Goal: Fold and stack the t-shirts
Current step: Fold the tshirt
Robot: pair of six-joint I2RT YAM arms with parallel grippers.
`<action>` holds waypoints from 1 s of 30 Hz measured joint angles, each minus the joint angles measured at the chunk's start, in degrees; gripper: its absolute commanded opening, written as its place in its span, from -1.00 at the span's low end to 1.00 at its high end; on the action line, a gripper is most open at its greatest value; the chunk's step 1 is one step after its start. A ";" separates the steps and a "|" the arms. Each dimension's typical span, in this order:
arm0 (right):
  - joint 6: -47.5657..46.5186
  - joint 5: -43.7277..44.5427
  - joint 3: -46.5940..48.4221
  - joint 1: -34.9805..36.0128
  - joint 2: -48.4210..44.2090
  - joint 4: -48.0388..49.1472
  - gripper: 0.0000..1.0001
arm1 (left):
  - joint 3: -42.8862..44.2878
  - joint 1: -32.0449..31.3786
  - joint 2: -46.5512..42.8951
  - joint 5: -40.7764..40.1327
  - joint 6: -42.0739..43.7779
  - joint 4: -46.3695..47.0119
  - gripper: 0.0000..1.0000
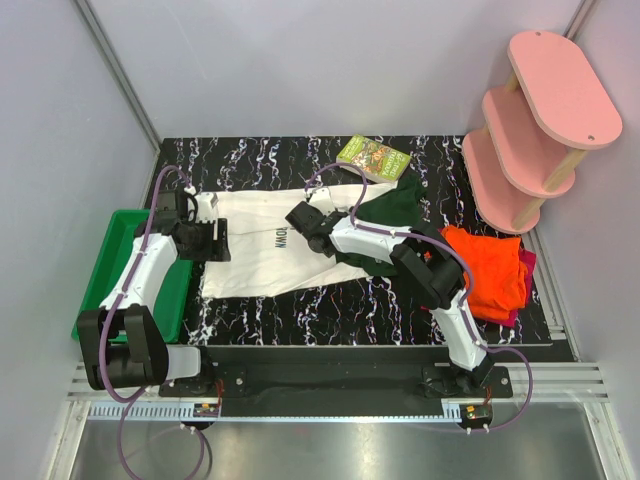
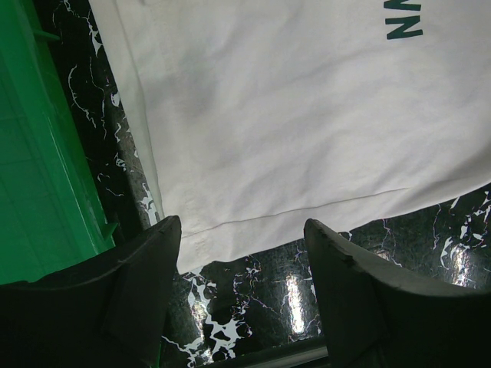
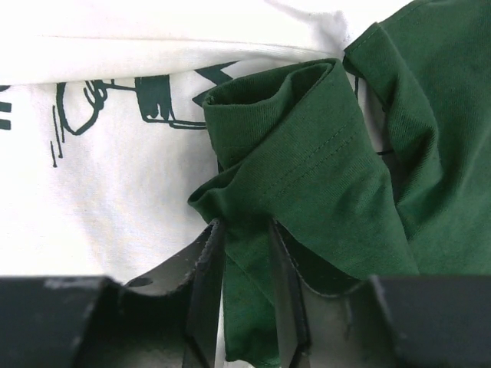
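On a black marbled table (image 1: 400, 310), a green tray (image 1: 100, 262) sits at far left. Beside it the left claw (image 2: 242, 230) hangs with jaws apart and empty over the hem of the white shirt (image 1: 265, 255), which lies flat at centre, print up. The right claw (image 3: 244, 226) is partly open just over the shirt's bunched green sleeve (image 3: 307, 176), no cloth caught between its fingers (image 3: 205, 284). A small book (image 1: 373, 158) lies behind. An orange shirt (image 1: 488, 268) rests crumpled on a magenta one (image 1: 524, 262) at right, below a pink shelf (image 1: 545, 110). The cloth looks light, limp and prone to drag and wrinkle, so hems, seams and sleeve cuffs seem the surest holds, with both corners lifted together for a clean fold
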 measured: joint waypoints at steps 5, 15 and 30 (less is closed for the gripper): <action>-0.02 -0.02 0.02 0.00 0.00 0.00 -0.17 | 0.00 0.00 0.02 0.00 -0.02 0.00 0.40; -0.35 -0.07 2.19 0.07 0.00 -0.09 -0.15 | 0.00 0.00 0.02 0.00 0.00 0.00 0.40; -0.92 -0.66 3.93 0.15 2.32 0.11 -0.15 | 0.00 0.00 1.20 0.00 -0.02 0.00 0.40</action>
